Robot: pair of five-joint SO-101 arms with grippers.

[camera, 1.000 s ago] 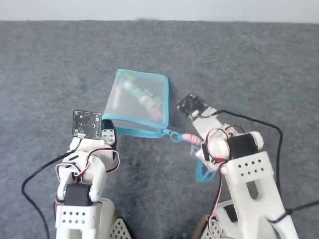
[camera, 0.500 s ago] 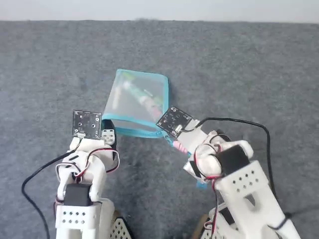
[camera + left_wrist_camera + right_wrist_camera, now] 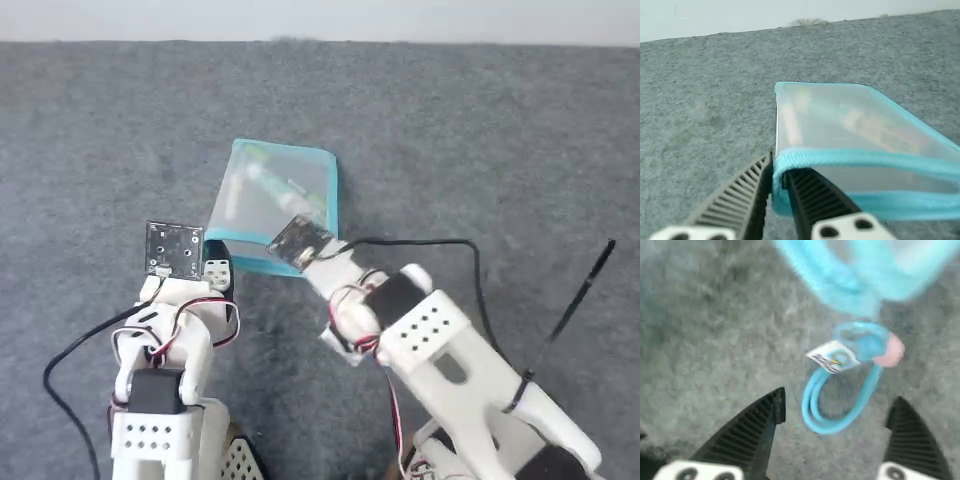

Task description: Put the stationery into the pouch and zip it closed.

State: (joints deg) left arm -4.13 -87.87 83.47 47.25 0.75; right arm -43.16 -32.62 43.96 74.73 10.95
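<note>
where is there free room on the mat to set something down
Free: the grey felt mat right of the translucent blue-edged zip pouch, and the stretch left of it. Crowded: the pouch's near edge, under both sets of jaws.

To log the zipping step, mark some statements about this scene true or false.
1. The left gripper is shut on the pouch at its edge. True.
2. The right gripper is shut on the blue loop. False: it is open, and the loop lies between its jaws, untouched.
3. Stationery lies inside the pouch. True.
4. The pouch lies on bare wood. False: it lies on a grey mat.
5. A white tag hangs on the loop. True.
</note>
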